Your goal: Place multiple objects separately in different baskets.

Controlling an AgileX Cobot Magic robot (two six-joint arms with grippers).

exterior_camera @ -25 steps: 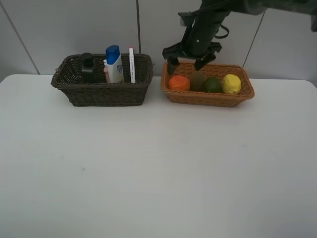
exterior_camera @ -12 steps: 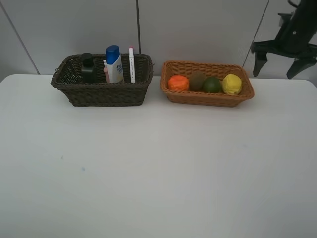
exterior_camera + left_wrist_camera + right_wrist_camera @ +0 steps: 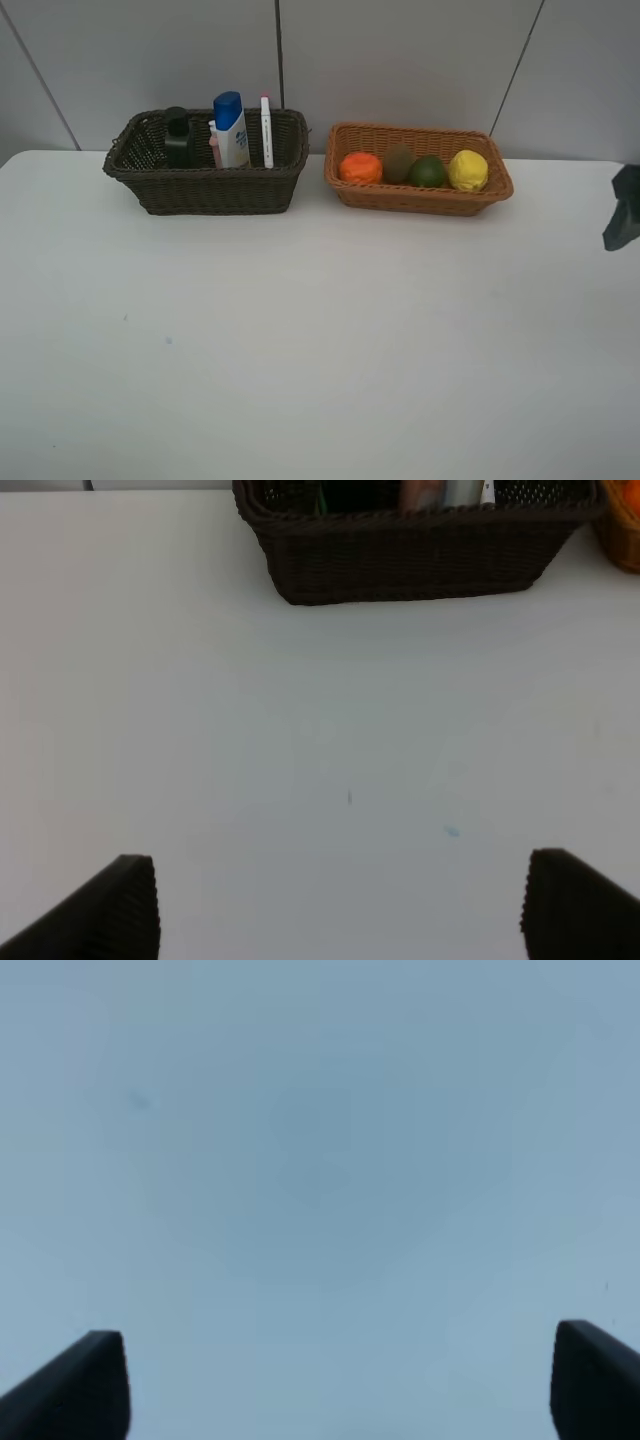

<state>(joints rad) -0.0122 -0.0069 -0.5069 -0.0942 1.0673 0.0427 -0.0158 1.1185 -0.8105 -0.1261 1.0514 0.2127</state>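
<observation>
The dark brown basket (image 3: 205, 190) stands at the back left and holds a dark green pump bottle (image 3: 177, 138), a pink bottle (image 3: 214, 146), a white blue-capped tube (image 3: 231, 130) and a white pink-tipped marker (image 3: 266, 132). To its right, the tan basket (image 3: 418, 198) holds an orange (image 3: 361, 167), a kiwi (image 3: 398, 162), a dark green fruit (image 3: 429, 171) and a lemon (image 3: 467, 169). My left gripper (image 3: 340, 905) is open and empty over the table, short of the dark basket (image 3: 410, 555). My right gripper (image 3: 340, 1385) is open and empty over bare table; only a dark bit of that arm (image 3: 625, 210) shows at the exterior view's right edge.
The white table (image 3: 320, 340) spreads out in front of both baskets. A grey panelled wall (image 3: 400, 60) rises behind them. The orange basket's corner (image 3: 625, 540) shows at the edge of the left wrist view.
My right arm has swung away from above the tan basket, off to the right, and has almost left the exterior view. The objects in both baskets have not moved.
</observation>
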